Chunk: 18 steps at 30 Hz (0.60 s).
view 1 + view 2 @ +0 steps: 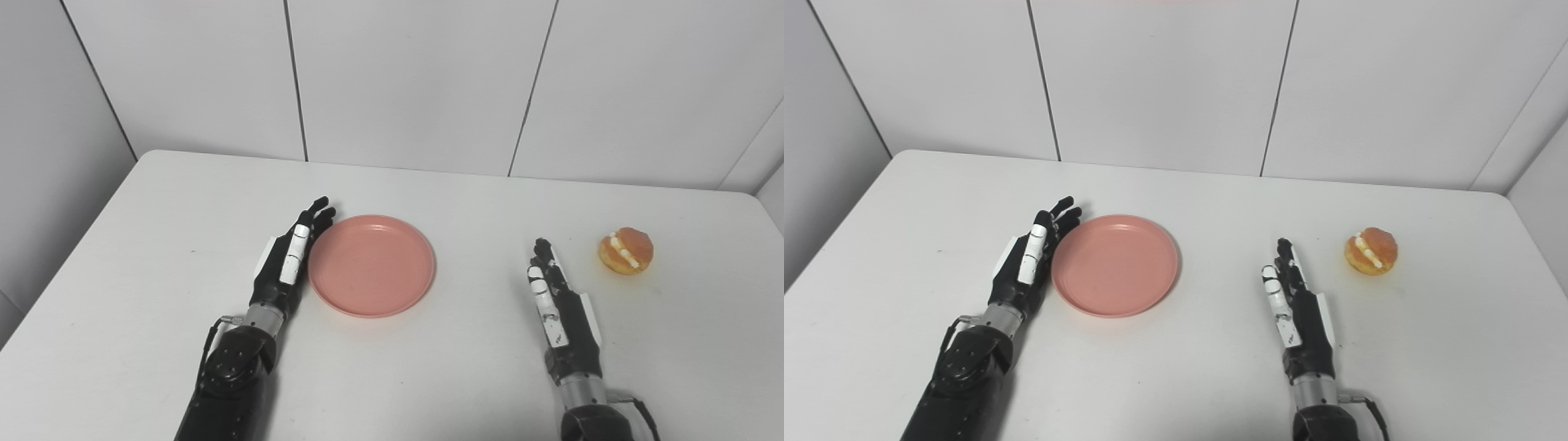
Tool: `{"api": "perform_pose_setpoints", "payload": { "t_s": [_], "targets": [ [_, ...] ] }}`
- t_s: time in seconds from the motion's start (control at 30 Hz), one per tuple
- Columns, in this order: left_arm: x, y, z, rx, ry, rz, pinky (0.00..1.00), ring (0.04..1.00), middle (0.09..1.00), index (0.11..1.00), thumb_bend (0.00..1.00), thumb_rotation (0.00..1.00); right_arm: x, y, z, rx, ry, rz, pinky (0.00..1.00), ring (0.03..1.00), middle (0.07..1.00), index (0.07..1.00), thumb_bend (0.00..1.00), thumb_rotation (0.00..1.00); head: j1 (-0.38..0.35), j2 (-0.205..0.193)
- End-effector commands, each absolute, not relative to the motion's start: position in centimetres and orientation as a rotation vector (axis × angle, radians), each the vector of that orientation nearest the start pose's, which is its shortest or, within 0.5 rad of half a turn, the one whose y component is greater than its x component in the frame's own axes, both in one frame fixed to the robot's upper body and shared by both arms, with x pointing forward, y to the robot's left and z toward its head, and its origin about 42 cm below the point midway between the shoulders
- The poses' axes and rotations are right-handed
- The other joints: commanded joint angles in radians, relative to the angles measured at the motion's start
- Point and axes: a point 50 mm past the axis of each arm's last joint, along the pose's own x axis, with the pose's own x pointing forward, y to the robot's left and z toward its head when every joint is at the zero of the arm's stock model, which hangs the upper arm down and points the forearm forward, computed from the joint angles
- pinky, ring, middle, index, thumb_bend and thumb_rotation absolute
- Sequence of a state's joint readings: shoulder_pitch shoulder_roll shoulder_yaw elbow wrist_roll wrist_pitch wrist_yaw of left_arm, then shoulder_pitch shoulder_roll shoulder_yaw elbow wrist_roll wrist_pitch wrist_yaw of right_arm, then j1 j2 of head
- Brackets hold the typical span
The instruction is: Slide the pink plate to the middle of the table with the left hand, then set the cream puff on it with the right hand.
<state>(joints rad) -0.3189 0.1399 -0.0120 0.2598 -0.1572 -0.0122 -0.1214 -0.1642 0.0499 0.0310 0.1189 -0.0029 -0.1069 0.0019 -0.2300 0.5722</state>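
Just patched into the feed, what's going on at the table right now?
The left hand rests on its side with fingers straight along the left edge of the pink plate, which sits empty near the middle of the white table. The right hand is open and holds nothing, apart from the cream puff, which lies on the table further right, not yet picked up.

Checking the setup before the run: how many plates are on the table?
1. The pink plate lies near the table's middle, its left rim against the left hand. Nothing is on it; the cream puff sits apart, far right.
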Motion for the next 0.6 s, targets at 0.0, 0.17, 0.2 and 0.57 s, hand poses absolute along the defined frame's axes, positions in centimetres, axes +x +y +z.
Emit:
{"api": "perform_pose_setpoints", "payload": {
  "t_s": [0.0, 0.17, 0.2, 0.57],
  "targets": [
    [37.3, 21.7, 10.8, -0.011, 0.032, -0.268, 0.98, 0.94, 0.915, 0.888, 0.72, 1.0, 33.6, -15.8, 12.2, 0.058, -0.171, 0.086, 1.0, 0.99, 0.988, 0.948, 0.61, 0.82, -0.016, -0.001],
    [36.8, 21.6, 10.7, 0.006, 0.029, -0.292, 0.99, 0.948, 0.915, 0.895, 0.73, 1.0, 33.8, -15.0, 12.1, 0.08, -0.167, 0.08, 1.0, 0.984, 0.983, 0.94, 0.62, 0.8, -0.053, -0.002],
    [36.7, 21.6, 10.6, 0.01, 0.024, -0.298, 0.98, 0.945, 0.912, 0.893, 0.72, 1.0, 33.9, -14.9, 12.1, 0.078, -0.168, 0.078, 1.0, 0.982, 0.98, 0.941, 0.61, 0.8, -0.055, -0.002],
    [36.0, 21.1, 10.9, -0.002, 0.026, -0.339, 0.97, 0.941, 0.909, 0.893, 0.7, 1.0, 34.1, -14.2, 12.4, 0.091, -0.168, 0.073, 1.0, 0.979, 0.962, 0.935, 0.62, 0.78, -0.06, 0.011]
  ]
}}
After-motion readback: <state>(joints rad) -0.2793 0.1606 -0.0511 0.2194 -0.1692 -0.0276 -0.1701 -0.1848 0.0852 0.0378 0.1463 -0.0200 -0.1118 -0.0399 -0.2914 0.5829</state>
